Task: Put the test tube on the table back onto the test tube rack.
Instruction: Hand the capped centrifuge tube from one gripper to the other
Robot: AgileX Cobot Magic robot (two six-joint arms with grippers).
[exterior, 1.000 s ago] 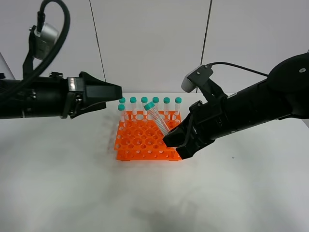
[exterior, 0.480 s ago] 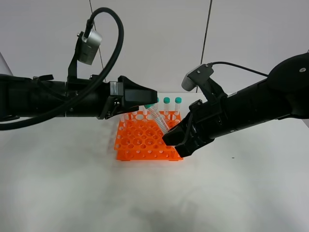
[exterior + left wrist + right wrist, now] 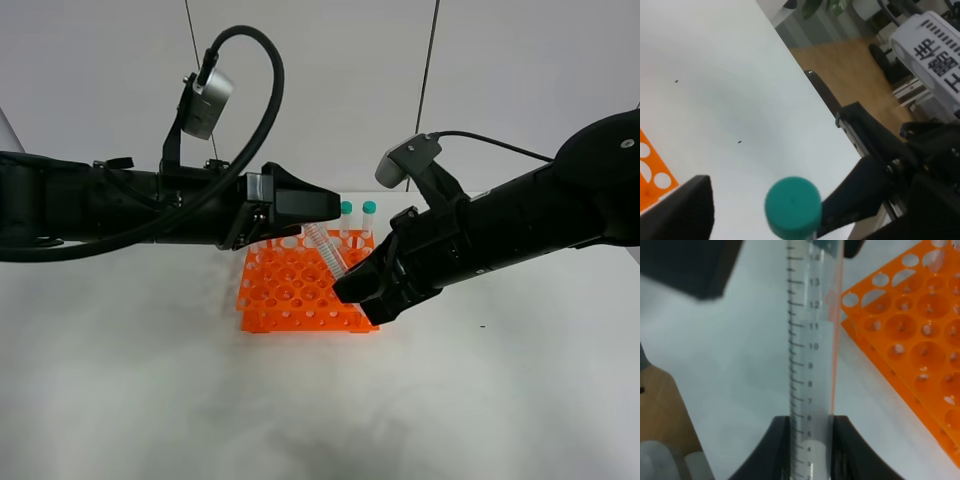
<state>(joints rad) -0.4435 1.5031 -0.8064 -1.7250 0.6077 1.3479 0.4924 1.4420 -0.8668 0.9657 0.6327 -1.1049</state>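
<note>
An orange test tube rack (image 3: 300,290) sits mid-counter (image 3: 150,400), on a white matte surface. Along its 12 o'clock row, two teal-capped tubes (image 3: 345,214) stand upright, and the rest of that row is hidden behind the left arm (image 3: 150,210). The nearer rows of holes show open. The test tube (image 3: 327,250) is off the counter, in the air above the rack's 1 o'clock part, tilted with its cap toward 11 o'clock. The right jaws, on the right arm (image 3: 500,235) extending from 3 o'clock, are clamped on the tube's lower end. The right wrist view shows printed graduations rising from between two dark fingers (image 3: 777,450). The left jaws, extending from 9 o'clock, stand wide at the capped end. The left wrist view shows the teal cap (image 3: 792,205) near one dark finger (image 3: 682,210), apart from it. Bare counter spreads broadly beyond the rack's 6 o'clock edge and toward 9 o'clock
</note>
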